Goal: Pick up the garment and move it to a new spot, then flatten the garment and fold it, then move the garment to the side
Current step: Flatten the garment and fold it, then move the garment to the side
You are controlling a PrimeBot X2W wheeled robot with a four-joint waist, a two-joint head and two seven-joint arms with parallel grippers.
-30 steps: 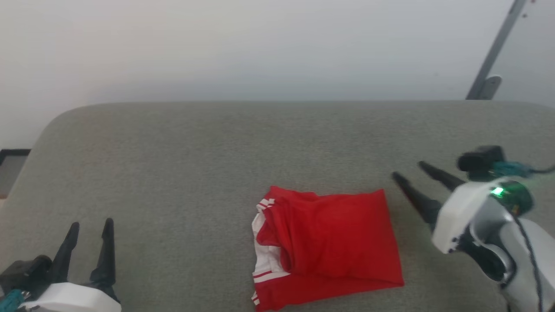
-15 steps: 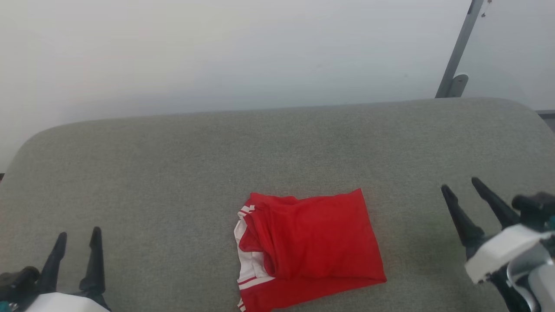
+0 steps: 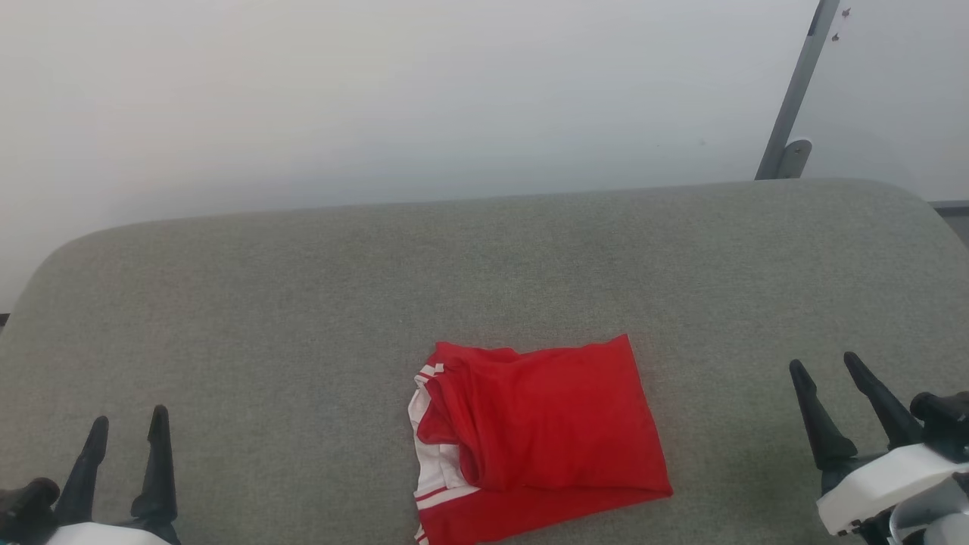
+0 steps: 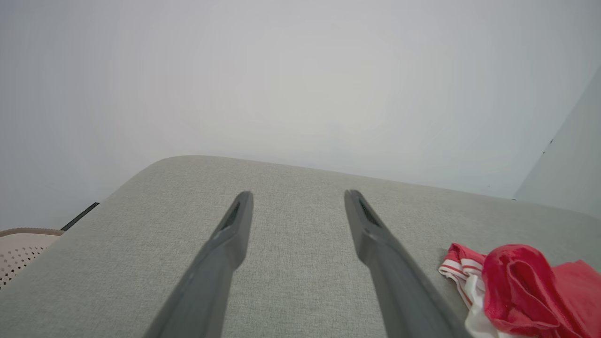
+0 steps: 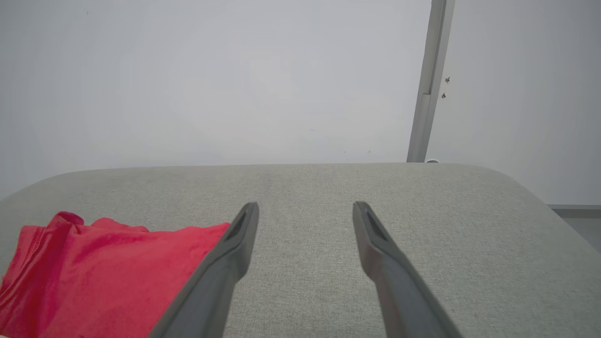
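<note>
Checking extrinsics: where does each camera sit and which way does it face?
Head view: on the head, facing forward and down at the grey cushion and folded garment; left end effector lower left, right end effector lower right.
Left wrist view: on the left wrist, looking along its own open fingers over the cushion toward the wall; garment lower right.
Right wrist view: on the right wrist, likewise; garment lower left, metal post upper right.
Shared: both wrist views catch the garment, from opposite sides.

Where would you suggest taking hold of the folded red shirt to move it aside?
Probably the right edge of the shirt, approached from the right with the open right hand: that edge is straight and neatly stacked, while the left edge is loose, with white sleeve and striped trim spilling out.
</note>
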